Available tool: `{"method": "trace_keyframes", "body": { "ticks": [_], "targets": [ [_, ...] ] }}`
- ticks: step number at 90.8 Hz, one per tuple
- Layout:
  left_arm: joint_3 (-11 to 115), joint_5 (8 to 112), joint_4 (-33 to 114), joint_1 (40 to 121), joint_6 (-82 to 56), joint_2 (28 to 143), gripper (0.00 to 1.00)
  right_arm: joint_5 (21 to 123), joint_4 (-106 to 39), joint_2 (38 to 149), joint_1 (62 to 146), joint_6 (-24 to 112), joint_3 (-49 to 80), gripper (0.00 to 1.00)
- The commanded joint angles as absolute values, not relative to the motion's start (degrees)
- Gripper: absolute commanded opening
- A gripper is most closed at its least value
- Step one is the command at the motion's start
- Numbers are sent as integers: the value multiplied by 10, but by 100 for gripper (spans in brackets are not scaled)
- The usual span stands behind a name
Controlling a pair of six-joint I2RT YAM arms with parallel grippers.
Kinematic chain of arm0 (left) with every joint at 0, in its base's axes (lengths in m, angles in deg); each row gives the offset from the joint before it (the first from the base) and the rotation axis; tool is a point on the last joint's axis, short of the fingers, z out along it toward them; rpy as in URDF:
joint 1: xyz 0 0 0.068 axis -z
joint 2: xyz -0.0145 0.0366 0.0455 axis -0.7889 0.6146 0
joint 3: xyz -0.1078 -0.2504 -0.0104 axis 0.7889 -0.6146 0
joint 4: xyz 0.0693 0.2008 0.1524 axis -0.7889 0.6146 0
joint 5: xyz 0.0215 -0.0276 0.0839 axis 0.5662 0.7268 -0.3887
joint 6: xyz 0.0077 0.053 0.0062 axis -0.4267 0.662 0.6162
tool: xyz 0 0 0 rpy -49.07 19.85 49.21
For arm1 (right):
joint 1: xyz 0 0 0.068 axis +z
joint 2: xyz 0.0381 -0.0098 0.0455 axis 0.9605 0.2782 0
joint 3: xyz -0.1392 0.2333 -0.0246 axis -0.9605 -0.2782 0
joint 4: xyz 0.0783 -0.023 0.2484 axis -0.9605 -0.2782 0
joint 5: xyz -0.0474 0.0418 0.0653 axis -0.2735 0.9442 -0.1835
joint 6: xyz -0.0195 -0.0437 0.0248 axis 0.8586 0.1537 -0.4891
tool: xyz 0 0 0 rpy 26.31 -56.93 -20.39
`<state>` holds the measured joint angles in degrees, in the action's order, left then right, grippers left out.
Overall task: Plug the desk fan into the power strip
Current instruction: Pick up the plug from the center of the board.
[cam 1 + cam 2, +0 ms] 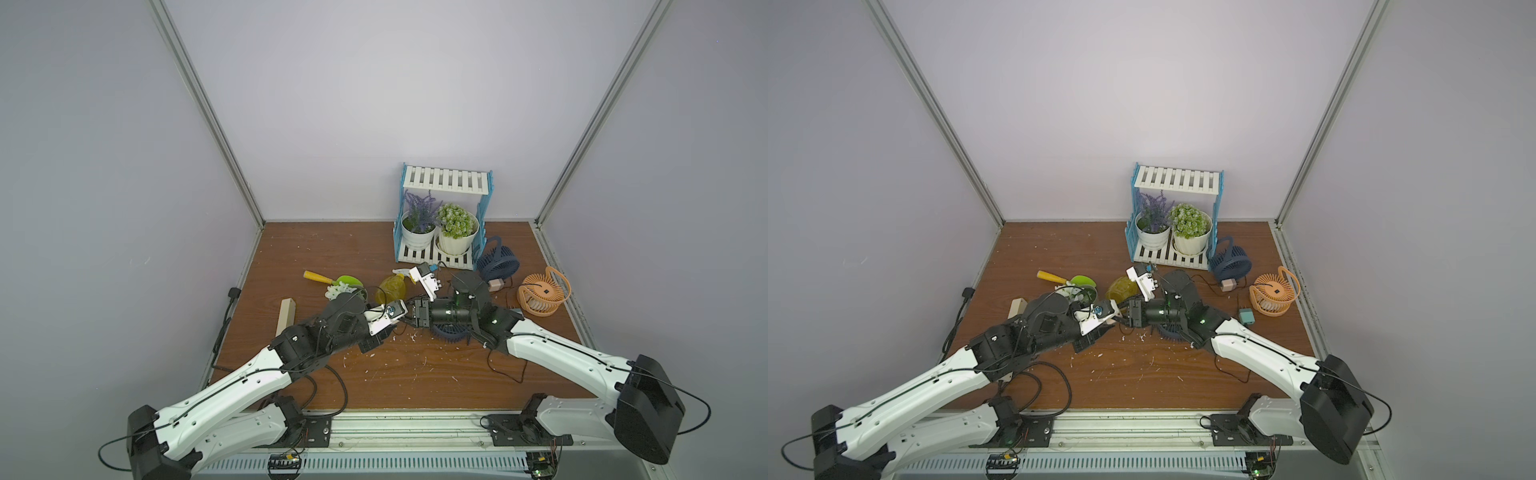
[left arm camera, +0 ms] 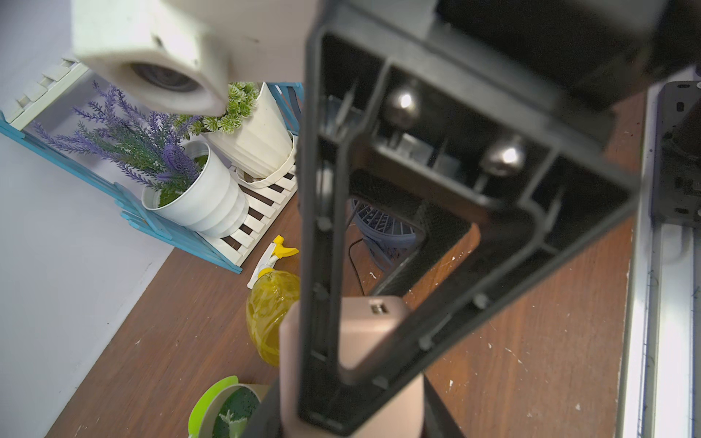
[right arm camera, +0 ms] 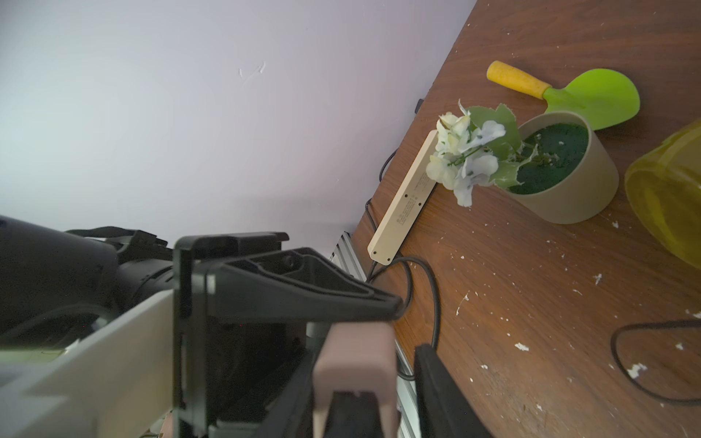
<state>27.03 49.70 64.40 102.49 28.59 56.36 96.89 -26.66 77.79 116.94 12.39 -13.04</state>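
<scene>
1. Not yet plugged in: the adapter [image 2: 373, 333] hangs above the middle of the table [image 1: 415, 374].
2. The left gripper [image 2: 352, 409] is clamped on it; the right gripper [image 3: 364, 379] flanks it, and I cannot tell whether it grips.
3. The strip [image 3: 402, 204] lies by the left edge, sockets unseen.
4. The tan pot [image 3: 569, 197] holds foam [image 3: 554, 151] and flowers [image 3: 462, 151]; the white pot [image 1: 417, 240] holds lavender [image 1: 419, 208].

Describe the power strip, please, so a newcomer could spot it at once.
Look near the wooden table's left edge, beside the left arm. The power strip lies by a beige flowerpot: the only long cream bar, trailing a black cord.
</scene>
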Motion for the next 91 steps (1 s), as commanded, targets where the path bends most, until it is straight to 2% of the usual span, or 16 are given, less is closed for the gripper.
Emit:
{"method": "trace_keyframes", "body": {
  "ticks": [1,12,26,35,51,54,59,64,70,79,91],
  "targets": [
    [264,498,647,1032,302,562,31,977,-246,781,1164,116,-131,40],
    [261,483,652,1032,310,566,31,984,-249,780,1160,114,-132,42],
    [262,471,653,1033,311,571,31,998,-244,787,1158,111,-133,34],
    [262,469,653,1032,311,574,31,1004,-242,788,1157,113,-133,25],
    [263,461,644,1032,302,574,32,1012,-235,794,1158,114,-139,16],
    [263,452,642,1032,294,575,39,1009,-235,793,1156,118,-141,14],
    [268,426,642,1032,263,574,57,999,-238,787,1154,124,-145,12],
    [273,393,640,1031,227,569,79,981,-241,774,1148,133,-151,10],
    [274,358,646,1018,157,552,94,943,-268,751,1141,163,-153,7],
    [263,337,687,963,19,519,100,859,-344,714,1140,226,-146,4],
    [252,311,771,864,-111,485,100,749,-424,668,1138,288,-144,0]
  ]
}}
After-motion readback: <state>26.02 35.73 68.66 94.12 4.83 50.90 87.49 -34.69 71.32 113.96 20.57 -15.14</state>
